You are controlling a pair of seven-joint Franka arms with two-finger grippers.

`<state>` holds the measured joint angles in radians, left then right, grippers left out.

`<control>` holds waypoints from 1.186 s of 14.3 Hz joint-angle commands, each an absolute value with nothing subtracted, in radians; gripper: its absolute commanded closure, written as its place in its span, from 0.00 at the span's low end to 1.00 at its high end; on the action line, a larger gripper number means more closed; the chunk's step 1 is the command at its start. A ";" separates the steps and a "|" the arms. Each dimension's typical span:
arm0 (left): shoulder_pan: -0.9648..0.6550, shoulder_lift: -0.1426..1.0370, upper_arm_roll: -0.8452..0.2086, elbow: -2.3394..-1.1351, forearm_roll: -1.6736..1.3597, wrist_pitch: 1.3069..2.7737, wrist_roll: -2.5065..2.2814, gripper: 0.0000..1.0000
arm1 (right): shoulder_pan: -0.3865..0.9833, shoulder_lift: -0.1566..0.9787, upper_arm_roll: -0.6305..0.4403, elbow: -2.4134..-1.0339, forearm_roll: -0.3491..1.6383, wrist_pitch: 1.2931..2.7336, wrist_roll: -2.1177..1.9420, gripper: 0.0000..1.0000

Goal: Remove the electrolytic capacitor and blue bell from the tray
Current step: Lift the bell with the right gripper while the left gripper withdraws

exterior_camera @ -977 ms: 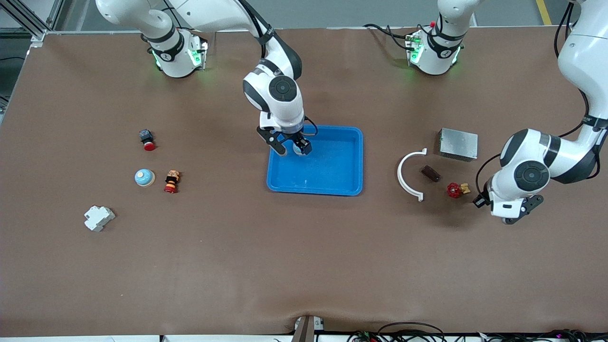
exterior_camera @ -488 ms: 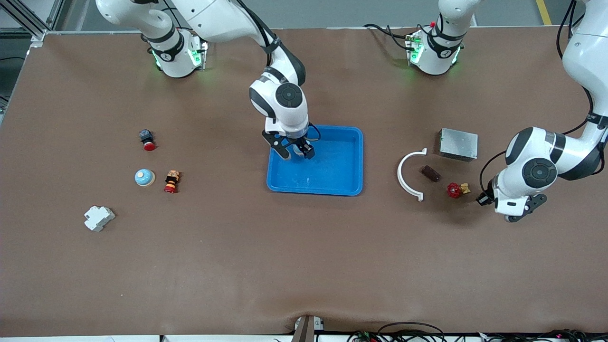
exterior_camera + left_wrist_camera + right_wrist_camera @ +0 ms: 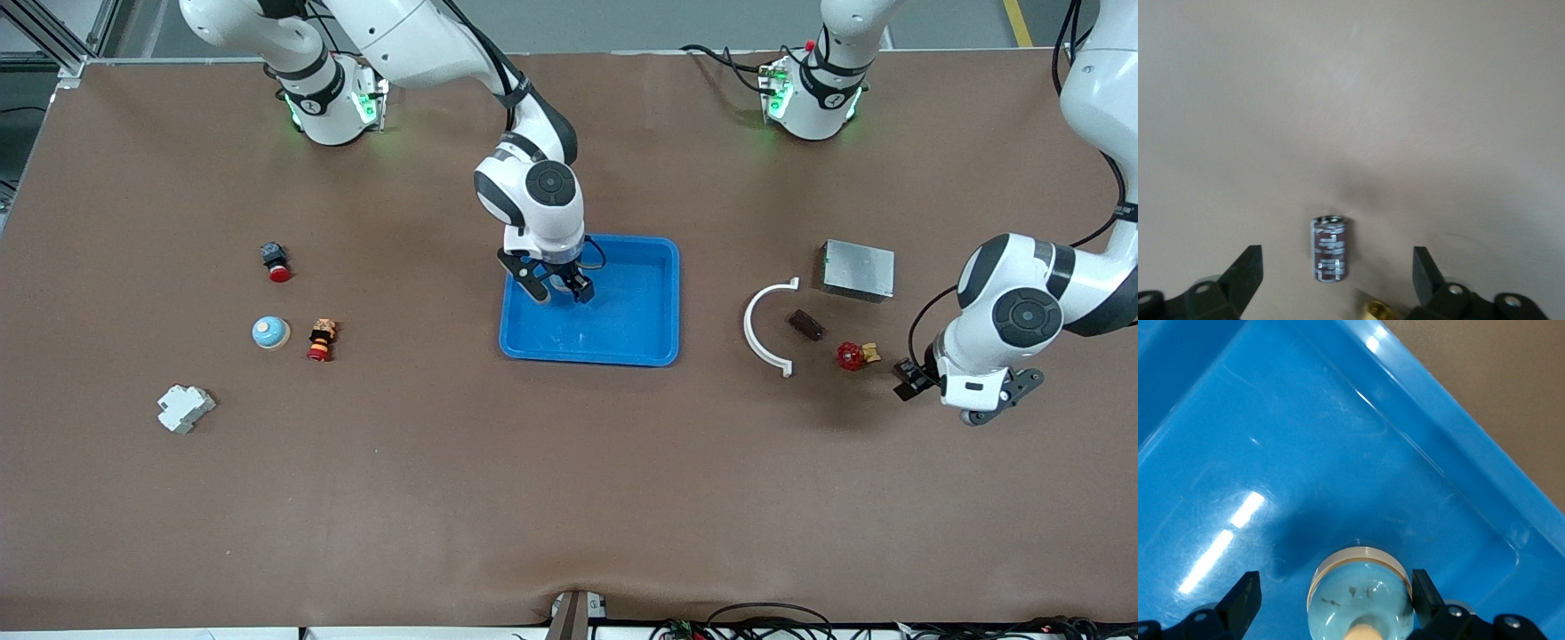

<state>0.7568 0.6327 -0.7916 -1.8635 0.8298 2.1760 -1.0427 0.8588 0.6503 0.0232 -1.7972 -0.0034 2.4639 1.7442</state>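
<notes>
So, biggest thing first: the brown surface [image 3: 569, 498] fills nearly the whole frame, with both arm bases along the upper edge. The right arm reaches down into the centre of the frame, and the right gripper [image 3: 558, 289] sits low inside the blue tray [image 3: 640, 347], in the corner nearest that arm's base. Its fingers are spread, and the right wrist view shows a pale blue bell [image 3: 1361, 587] on the tray floor between them (one finger looks just beside the dome, I can't tell if it touches).

The left arm comes in at its own end of the surface. The left gripper [image 3: 987, 404] hangs over a capacitor just beside a little red valve [image 3: 851, 356], fingers spread wide and holding nothing.

Smaller stuff: a grey metal box [image 3: 858, 269] sits in the upper part of that cluster, with a white curved piece [image 3: 760, 327] on its tray side. Toward the right arm's end there's a white block [image 3: 185, 408], a second bell [image 3: 270, 332], a red and yellow button [image 3: 321, 340] beside it, and a red-capped switch [image 3: 276, 262] higher in the frame.

Smallest: the capacitor [image 3: 1330, 249], lying on the surface beneath the left gripper.
</notes>
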 commanded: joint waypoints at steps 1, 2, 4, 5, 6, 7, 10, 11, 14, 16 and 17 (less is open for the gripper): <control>0.765 0.563 -0.831 -1.867 0.831 2.166 -0.994 0.00 | 0.876 0.666 0.011 -1.778 -0.026 2.461 1.776 0.00; 0.767 0.543 -0.845 -1.856 0.830 2.163 -0.982 0.00 | 0.883 0.666 0.009 -1.778 -0.026 2.461 1.776 0.00; 0.767 0.494 -0.859 -1.818 0.781 2.129 -0.909 0.00 | 0.885 0.667 0.009 -1.778 -0.026 2.461 1.776 0.00; 0.767 0.474 -0.873 -1.787 0.749 2.090 -0.831 0.00 | 0.887 0.669 0.009 -1.778 -0.026 2.461 1.776 0.00; 0.767 0.465 -0.879 -1.746 0.703 2.039 -0.759 0.00 | 0.888 0.669 0.009 -1.778 -0.026 2.461 1.776 0.00; 0.767 0.457 -0.888 -1.700 0.649 1.979 -0.677 0.00 | 0.888 0.672 0.009 -1.778 -0.026 2.461 1.776 0.00; 0.765 0.446 -0.891 -1.538 0.484 1.795 -0.429 0.00 | 0.888 0.672 0.009 -1.778 -0.040 2.461 1.776 0.02; 0.764 0.446 -0.891 -1.507 0.471 1.752 -0.395 0.00 | 0.888 0.672 0.009 -1.778 -0.040 2.461 1.776 0.21; 0.762 0.437 -0.916 -1.454 0.474 1.698 -0.354 0.00 | 0.890 0.669 0.009 -1.776 -0.044 2.461 1.776 1.00; 0.761 0.437 -0.939 -1.436 0.472 1.683 -0.307 0.00 | 0.887 0.669 0.009 -1.772 -0.043 2.459 1.778 1.00; 0.761 0.437 -0.948 -1.431 0.477 1.655 -0.246 0.00 | 0.881 0.666 0.009 -1.767 -0.041 2.456 1.776 1.00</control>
<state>0.7583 0.4374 -0.9224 -1.4575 0.4859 1.7073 -0.3278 0.8725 0.6613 0.0208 -1.7889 -0.0241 2.4637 1.7496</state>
